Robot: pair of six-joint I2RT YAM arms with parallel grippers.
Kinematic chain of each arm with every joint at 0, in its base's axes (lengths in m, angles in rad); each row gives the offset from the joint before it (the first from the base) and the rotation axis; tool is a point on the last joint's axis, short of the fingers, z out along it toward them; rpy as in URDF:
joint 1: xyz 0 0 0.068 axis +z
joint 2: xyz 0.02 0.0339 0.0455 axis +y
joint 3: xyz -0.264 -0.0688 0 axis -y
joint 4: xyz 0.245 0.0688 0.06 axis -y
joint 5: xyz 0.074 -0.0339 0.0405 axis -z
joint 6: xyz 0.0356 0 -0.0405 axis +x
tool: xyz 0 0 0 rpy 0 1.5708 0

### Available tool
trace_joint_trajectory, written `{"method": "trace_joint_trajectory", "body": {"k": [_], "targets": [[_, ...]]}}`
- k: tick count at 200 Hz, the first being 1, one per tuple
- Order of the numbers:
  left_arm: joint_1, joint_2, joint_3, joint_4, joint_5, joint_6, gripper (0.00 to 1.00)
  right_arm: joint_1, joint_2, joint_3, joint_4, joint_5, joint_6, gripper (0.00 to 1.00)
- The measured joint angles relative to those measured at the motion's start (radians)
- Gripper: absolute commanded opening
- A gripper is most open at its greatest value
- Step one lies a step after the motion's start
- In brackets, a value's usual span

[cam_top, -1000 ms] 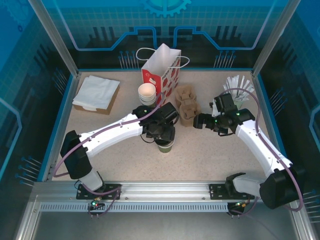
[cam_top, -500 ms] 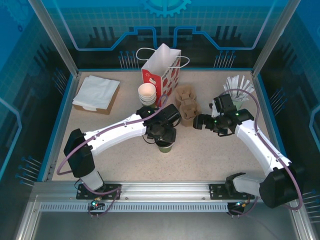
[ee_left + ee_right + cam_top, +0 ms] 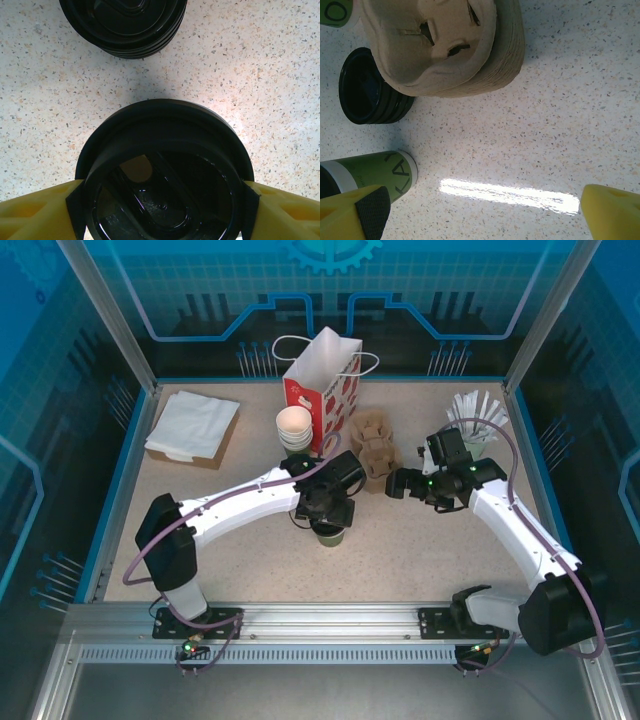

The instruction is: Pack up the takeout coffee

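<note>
The takeout coffee (image 3: 330, 533), a dark green cup with a black lid, stands on the table just left of centre. My left gripper (image 3: 331, 512) hangs right over it. In the left wrist view the black lid (image 3: 165, 170) sits between my yellow fingers (image 3: 35, 210), and its rim hides whether the pads touch it. My right gripper (image 3: 400, 483) stands open over bare table to the right. In its wrist view the green cup (image 3: 370, 175) is at the lower left, beside one fingertip (image 3: 355, 212).
A stack of black lids (image 3: 125, 25) lies just beyond the cup. Brown pulp carriers (image 3: 372, 445) sit between the arms. A red-and-white gift bag (image 3: 322, 390) and stacked white cups (image 3: 294, 428) stand behind. Farther out are a tumbler of white sticks (image 3: 478, 420) and napkins (image 3: 192, 425).
The left arm's elbow has swung rightward while its gripper stays over the cup. The cup and the right arm have not moved.
</note>
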Motion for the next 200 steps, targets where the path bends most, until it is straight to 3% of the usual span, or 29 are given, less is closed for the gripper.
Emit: {"method": "trace_joint_trajectory", "body": {"k": [200], "targets": [[-0.002,0.013,0.028,-0.001,0.016,0.042,0.86,0.0,0.018,0.0,0.0,-0.004,0.0,1.0]]}}
